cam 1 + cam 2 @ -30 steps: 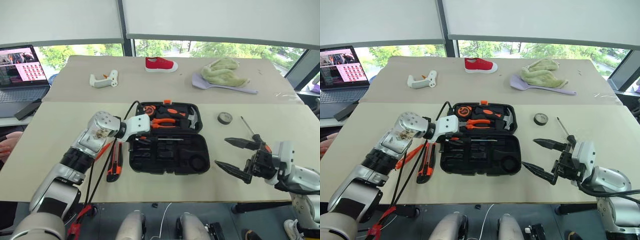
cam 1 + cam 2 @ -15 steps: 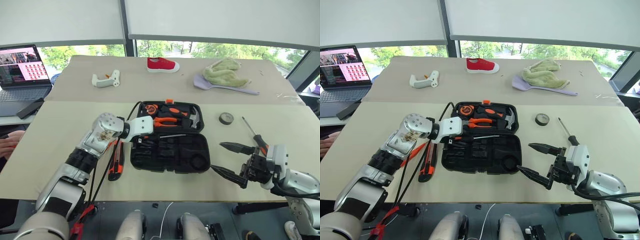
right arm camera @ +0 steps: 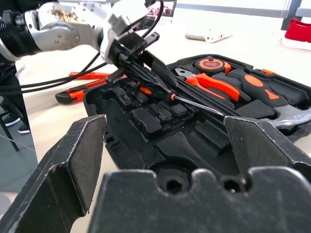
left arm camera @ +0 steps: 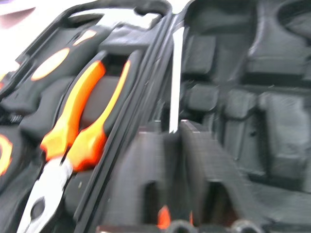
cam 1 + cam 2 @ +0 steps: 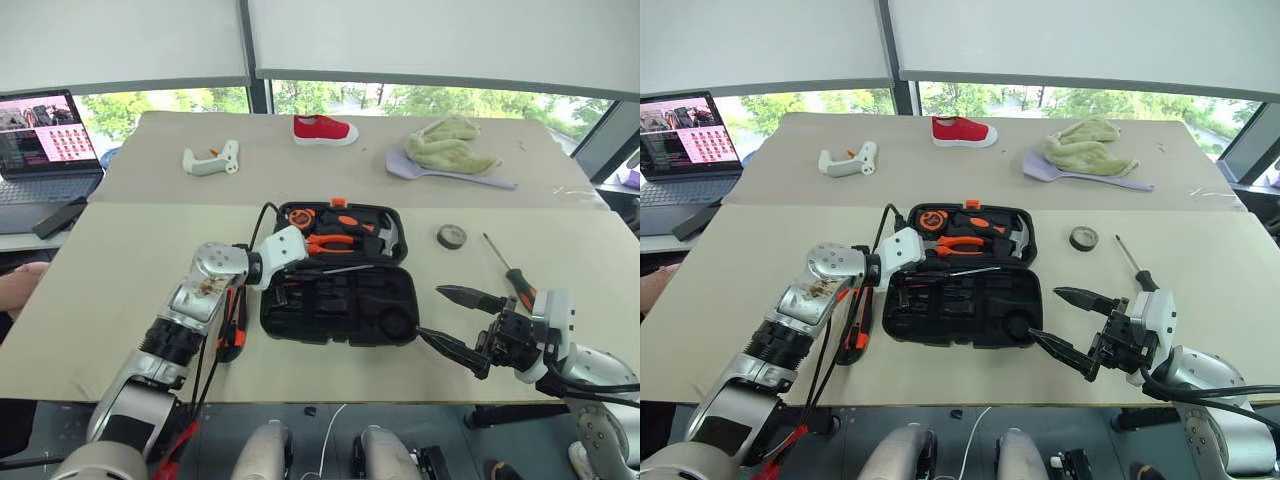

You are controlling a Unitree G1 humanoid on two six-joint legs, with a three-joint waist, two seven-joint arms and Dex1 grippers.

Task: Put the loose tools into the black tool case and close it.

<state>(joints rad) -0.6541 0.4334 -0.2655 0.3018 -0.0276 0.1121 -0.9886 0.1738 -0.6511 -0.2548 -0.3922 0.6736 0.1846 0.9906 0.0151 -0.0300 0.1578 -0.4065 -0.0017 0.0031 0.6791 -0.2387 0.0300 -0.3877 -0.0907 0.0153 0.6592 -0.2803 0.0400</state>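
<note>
Left gripper: clamped on screwdriver.
Screwdriver axis: along the case hinge, shaft pointing away from fingers.
Right gripper: spread, empty, beside case.

The black moulded plastic tool case lies open at the table's middle, lid half behind, tray half in front. The orange-handled pliers and steel-headed hammer sit in the lid. The orange-black utility knife lies just left of it; the small dark grey tape roll and an orange-and-black-handled screwdriver lie right. Behind are the white gun-shaped tool, red cloth shoe and crumpled green towel; the open laptop stands far left.
</note>
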